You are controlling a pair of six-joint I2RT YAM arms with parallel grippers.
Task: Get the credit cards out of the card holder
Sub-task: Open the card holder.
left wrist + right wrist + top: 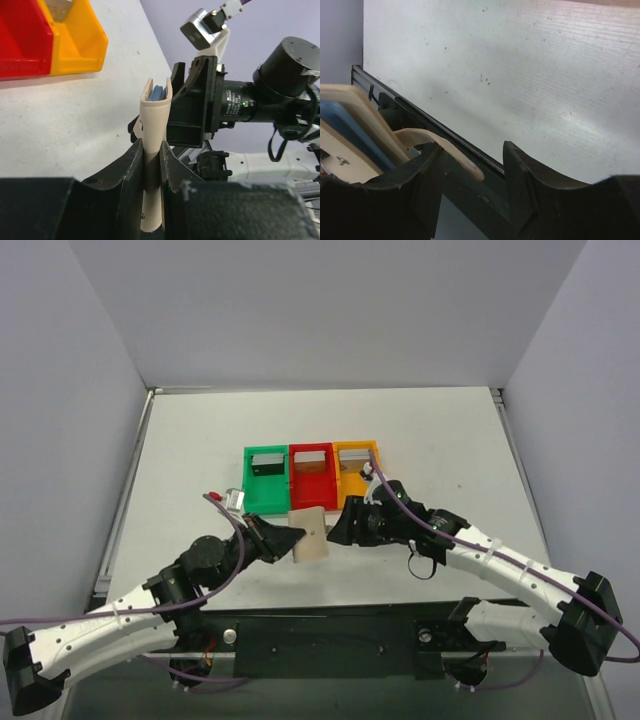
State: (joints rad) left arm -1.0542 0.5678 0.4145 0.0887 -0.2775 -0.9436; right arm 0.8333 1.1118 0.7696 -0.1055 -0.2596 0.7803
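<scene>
Between tight-shut left jaws, upright card holder, blue layer inside; right jaws apart alongside.

The card holder is cut off by the right wrist view's left edge

Free table left, right and beyond the bins; holder hemmed between left gripper and right gripper, bins just behind.

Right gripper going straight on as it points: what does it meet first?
Likely the curled snap tab of the tan bifold card holder, which the left gripper clamps; the tab reaches between the fingers of the right gripper.
</scene>
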